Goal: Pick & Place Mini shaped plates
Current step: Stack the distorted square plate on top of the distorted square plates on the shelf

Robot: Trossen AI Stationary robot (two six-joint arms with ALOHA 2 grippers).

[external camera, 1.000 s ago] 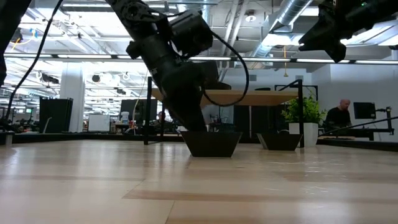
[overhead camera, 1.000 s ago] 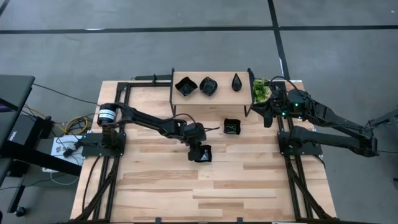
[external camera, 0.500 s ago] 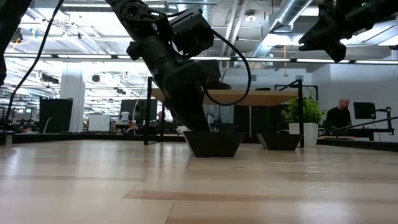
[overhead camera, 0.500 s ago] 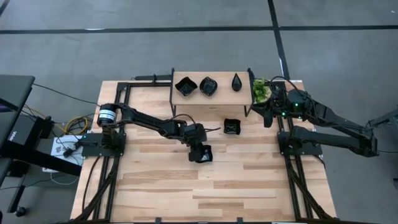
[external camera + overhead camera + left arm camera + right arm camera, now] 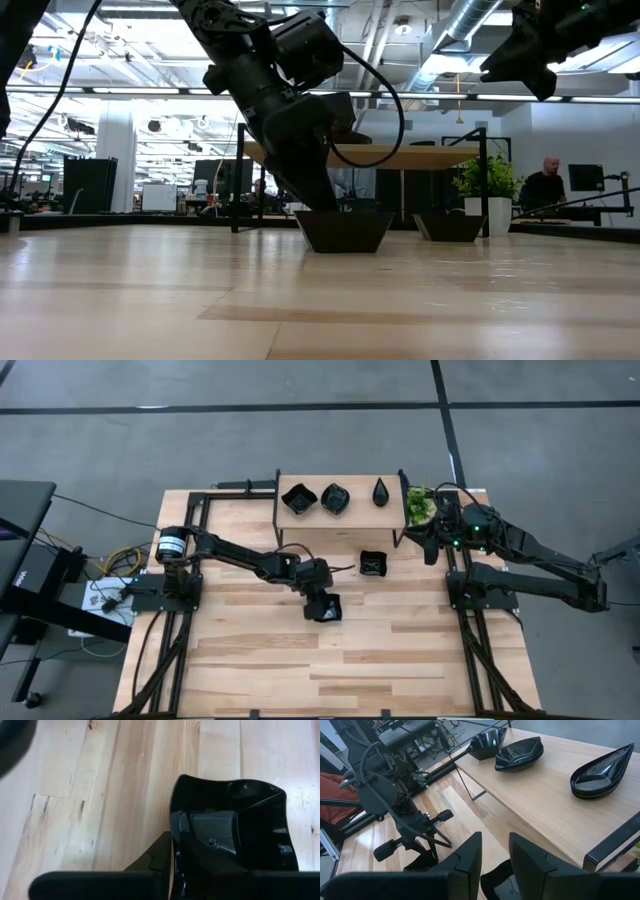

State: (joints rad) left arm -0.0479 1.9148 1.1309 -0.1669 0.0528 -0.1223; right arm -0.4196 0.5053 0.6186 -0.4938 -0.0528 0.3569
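The left end effector is pinching the glossy black square dish's rim — a thin-edged grip from which the dish could slip or tip when lifted off the tabletop.

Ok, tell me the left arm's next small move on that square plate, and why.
Probably finish the squeeze, then lift straight up. The left gripper straddles the rim of the square plate, one finger inside and one outside, while the plate sits flat on the table. The right gripper waits by the shelf.

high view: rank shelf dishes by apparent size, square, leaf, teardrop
1. square dish and leaf dish: look about alike, no ranking between them.
2. teardrop dish: clearly smallest and narrowest.
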